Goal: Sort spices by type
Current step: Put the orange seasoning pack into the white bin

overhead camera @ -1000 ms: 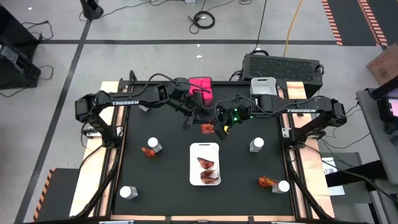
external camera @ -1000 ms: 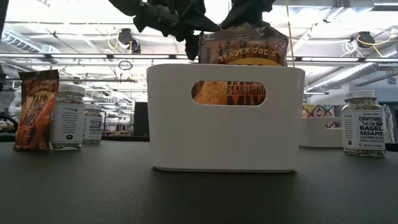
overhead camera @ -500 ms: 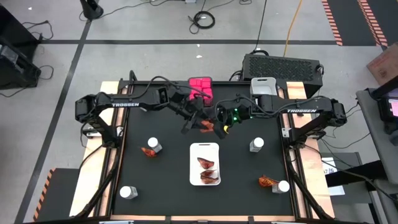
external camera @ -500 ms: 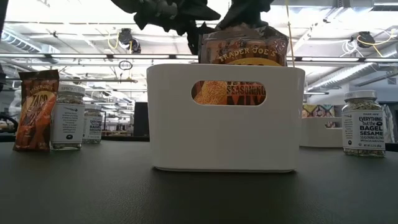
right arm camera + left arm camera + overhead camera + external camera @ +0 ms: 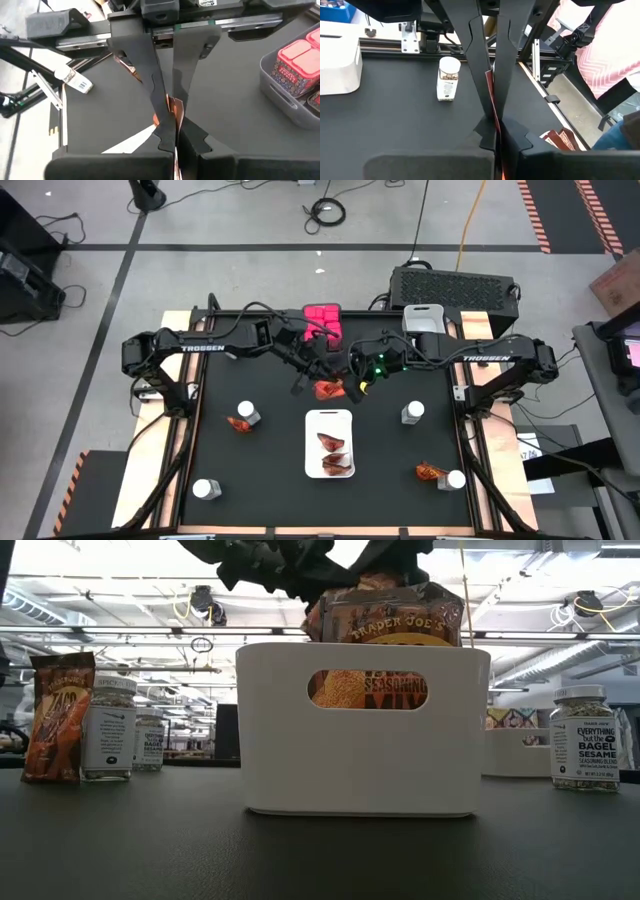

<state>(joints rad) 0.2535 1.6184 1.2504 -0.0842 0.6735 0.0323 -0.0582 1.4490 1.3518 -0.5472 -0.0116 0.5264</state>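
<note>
A crinkly red-orange packet (image 5: 327, 389) hangs above the table behind the white tray (image 5: 329, 421). Both grippers are shut on it: my left gripper (image 5: 317, 379) from the left, my right gripper (image 5: 349, 383) from the right. In the low view the packet (image 5: 392, 616) shows above the tray's wall (image 5: 363, 755). The left wrist view has the packet's thin red edge (image 5: 491, 95) pinched in my left gripper (image 5: 494, 134). The right wrist view has the packet (image 5: 173, 106) pinched in my right gripper (image 5: 172, 135). Three packets (image 5: 333, 453) lie in the tray. Pink boxes (image 5: 323, 320) fill a grey bin at the back.
Jars with white caps stand at left (image 5: 247, 412), front left (image 5: 207, 489), right (image 5: 413, 412) and front right (image 5: 456, 479). Loose packets lie beside the left jar (image 5: 238, 424) and the front right jar (image 5: 430, 472). A white bin (image 5: 424, 317) stands at the back right.
My left gripper has moved right to the packet that the right gripper holds and has shut on it. The right arm has stayed put.
</note>
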